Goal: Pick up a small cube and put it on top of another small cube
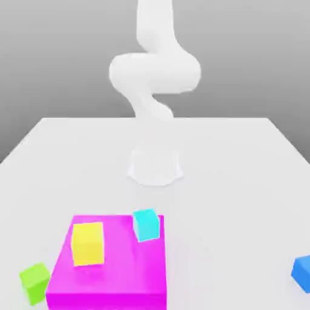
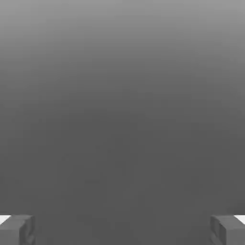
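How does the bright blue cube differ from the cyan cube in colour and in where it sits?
The bright blue cube is a deeper blue, while the cyan cube is lighter. The bright blue cube sits on the white table at the exterior view's right edge, partly cut off; the cyan cube sits on the big magenta block, at its far corner. Both look about equally small.

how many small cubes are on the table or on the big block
4. A yellow cube and a cyan cube sit on the big magenta block; a green cube lies at its left in the exterior view; a bright blue cube is cut by the right edge.
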Tool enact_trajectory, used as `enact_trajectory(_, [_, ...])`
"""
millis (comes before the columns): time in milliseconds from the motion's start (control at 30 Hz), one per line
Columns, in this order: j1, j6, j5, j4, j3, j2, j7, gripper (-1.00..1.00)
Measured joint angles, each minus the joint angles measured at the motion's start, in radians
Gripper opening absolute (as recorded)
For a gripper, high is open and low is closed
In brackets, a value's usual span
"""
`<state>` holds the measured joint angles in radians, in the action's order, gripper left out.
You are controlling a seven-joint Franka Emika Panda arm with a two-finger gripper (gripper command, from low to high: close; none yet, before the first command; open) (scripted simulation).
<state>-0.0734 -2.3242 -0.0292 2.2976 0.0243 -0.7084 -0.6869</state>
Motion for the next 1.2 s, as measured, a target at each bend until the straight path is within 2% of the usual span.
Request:
enact_trajectory(300, [-0.242, -0.087, -0.110, -0.009, 0.059, 0.335, 0.413, 0.00])
enact_trajectory(600, [-0.395, -0.175, -0.173, -0.017, 0.013, 0.660, 0.788, 0.00])
enact_trajectory(767, [-0.461, -0.232, -0.134, -0.019, -0.021, 0.833, 0.944, 0.00])
enact_trajectory(900, [-0.499, -0.280, -0.051, -0.019, -0.046, 0.966, 1.033, 0.00])
enact_trajectory(1000, [-0.537, -0.321, 0.029, -0.022, -0.049, 1.064, 1.074, 0.00])
enact_trajectory(1133, [-0.551, -0.426, 0.054, -0.049, -0.044, 1.209, 1.079, 0.00])
enact_trajectory(1167, [-0.552, -0.442, 0.055, -0.053, -0.043, 1.229, 1.079, -1.00])
enact_trajectory(1200, [-0.552, -0.442, 0.055, -0.053, -0.043, 1.229, 1.079, -1.00])
